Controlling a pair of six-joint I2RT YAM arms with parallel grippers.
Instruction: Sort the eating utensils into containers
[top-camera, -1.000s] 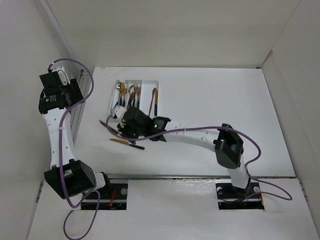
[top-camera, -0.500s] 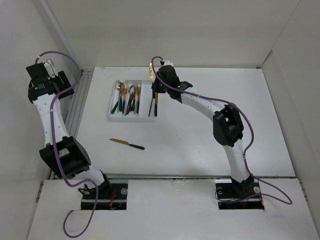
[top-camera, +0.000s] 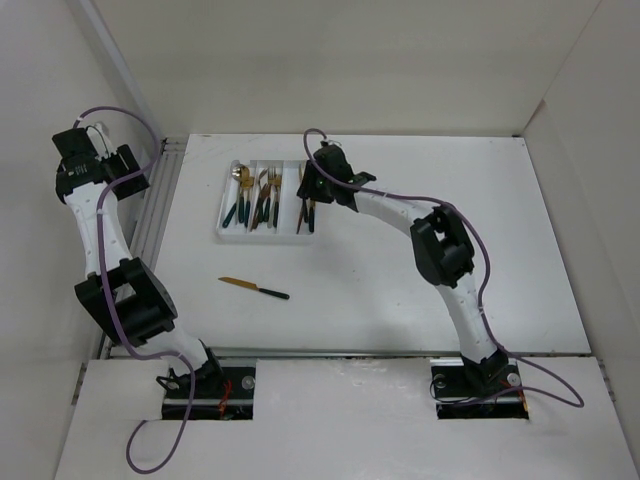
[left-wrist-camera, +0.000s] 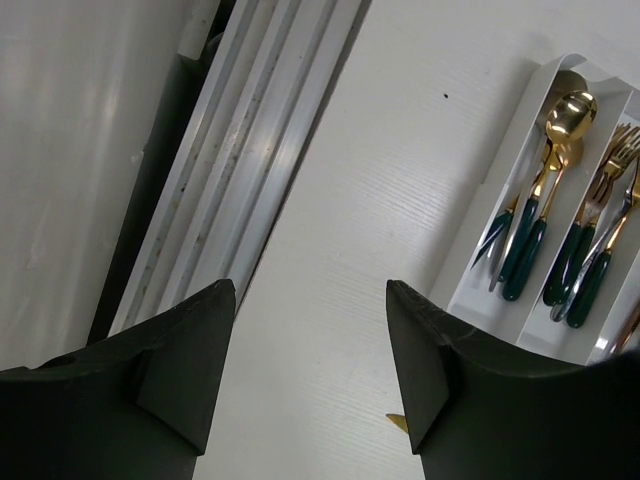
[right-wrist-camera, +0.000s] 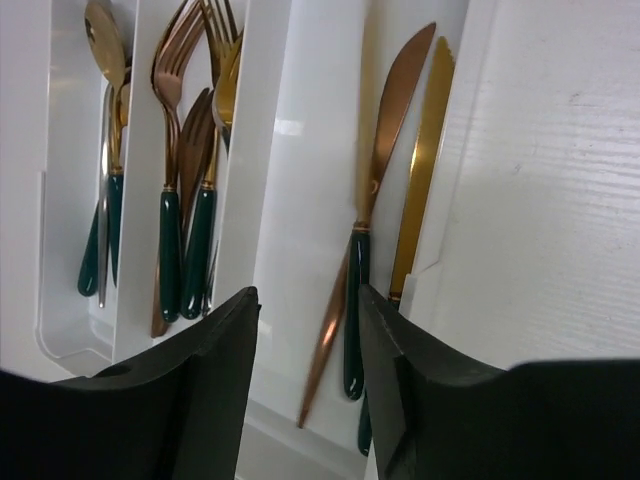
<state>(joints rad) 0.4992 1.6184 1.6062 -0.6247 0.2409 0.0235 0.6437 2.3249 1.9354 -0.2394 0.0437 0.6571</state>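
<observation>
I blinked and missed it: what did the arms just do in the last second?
The right gripper swung from the table in front of the tray to above it, carrying a utensil, then opened over its right compartment, where knives lie. The left gripper shifted slightly left and away, open throughout. The loose knife stayed put.

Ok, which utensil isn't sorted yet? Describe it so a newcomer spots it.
Find the white cutlery tray left of centre in the top view. Below it lies a knife with a gold blade and dark handle. It alone rests on the tabletop, outside every compartment.
</observation>
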